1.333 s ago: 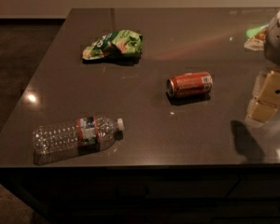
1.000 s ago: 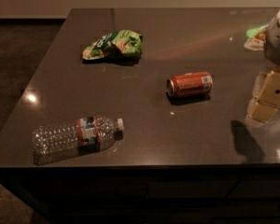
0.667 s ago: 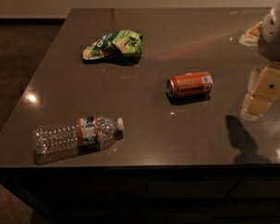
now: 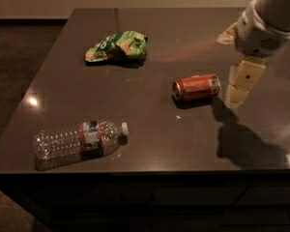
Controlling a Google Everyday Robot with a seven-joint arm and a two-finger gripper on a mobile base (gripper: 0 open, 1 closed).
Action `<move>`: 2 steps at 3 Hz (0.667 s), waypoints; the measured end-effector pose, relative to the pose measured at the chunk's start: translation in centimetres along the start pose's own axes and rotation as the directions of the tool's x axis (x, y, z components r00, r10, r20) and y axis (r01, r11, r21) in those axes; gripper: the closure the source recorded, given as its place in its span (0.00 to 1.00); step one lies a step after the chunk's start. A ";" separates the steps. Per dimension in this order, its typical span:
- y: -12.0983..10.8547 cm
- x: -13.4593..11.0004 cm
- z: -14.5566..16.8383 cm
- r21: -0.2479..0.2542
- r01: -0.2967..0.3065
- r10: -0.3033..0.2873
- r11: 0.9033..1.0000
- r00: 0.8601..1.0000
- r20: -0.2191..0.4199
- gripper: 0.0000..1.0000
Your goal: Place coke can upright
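In the camera view the can [image 4: 195, 87] lies on its side on the table [image 4: 183, 33]. The gripper [image 4: 241, 83] hangs just right of it, apart; it is spread wide open. We should grasp across the body, then tip it onto one end.

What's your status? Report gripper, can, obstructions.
Gripper just right of coke can, not holding it. Can lying on its side. Nothing between them; water bottle, chip bag far left.

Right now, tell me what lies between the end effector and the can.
Nothing: the camera view shows only a narrow strip of bare table between the can and the end effector, poised just right of it in the picture.
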State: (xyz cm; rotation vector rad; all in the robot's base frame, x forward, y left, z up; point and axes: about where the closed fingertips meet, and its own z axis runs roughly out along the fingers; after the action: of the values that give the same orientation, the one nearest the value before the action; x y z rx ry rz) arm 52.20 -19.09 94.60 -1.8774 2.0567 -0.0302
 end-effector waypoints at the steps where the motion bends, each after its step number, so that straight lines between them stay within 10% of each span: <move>1: -1.6 -0.8 3.8 -0.043 0.057 -0.055 0.997 0.998 0.033 0.00; 2: -2.3 -2.1 7.6 -0.103 0.134 -0.127 0.986 0.989 0.073 0.00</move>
State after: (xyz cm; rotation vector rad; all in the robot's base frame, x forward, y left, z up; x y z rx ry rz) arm 56.57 -15.67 88.59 -2.0465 1.9243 0.1106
